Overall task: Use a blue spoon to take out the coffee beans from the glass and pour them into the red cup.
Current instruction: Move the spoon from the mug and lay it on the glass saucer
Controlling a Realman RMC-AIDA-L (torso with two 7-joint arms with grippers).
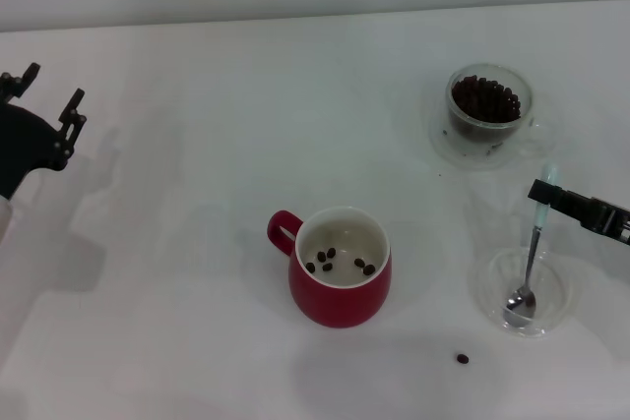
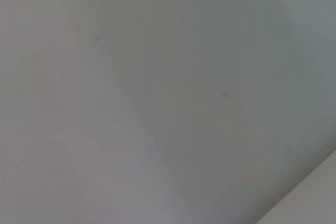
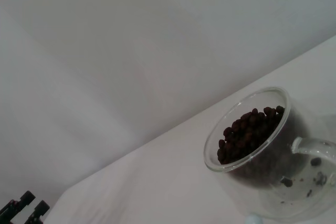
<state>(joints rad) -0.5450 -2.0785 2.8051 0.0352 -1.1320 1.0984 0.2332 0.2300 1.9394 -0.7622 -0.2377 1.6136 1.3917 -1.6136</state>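
the white counter (image 1: 197, 194) carries the red cup (image 1: 340, 282) at centre, a few coffee beans (image 1: 328, 259) inside; the glass (image 1: 489, 105) sits far right. the right gripper (image 1: 543, 191), mostly cut off, has its jaws clamped on the blue spoon (image 1: 532, 253), bowl in a clear dish (image 1: 522, 292). the left gripper (image 1: 44, 95) hangs parted at the left edge. no writing is visible.

A shallow clear dish (image 1: 554, 314) on the white table (image 1: 177, 272).

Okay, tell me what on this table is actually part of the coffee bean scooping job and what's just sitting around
Part of the job:
blue spoon, held by the right gripper
glass
coffee beans
red cup, a few beans inside

Just lying about:
shallow clear dish under the spoon bowl
stray bean on the table
left gripper, parked
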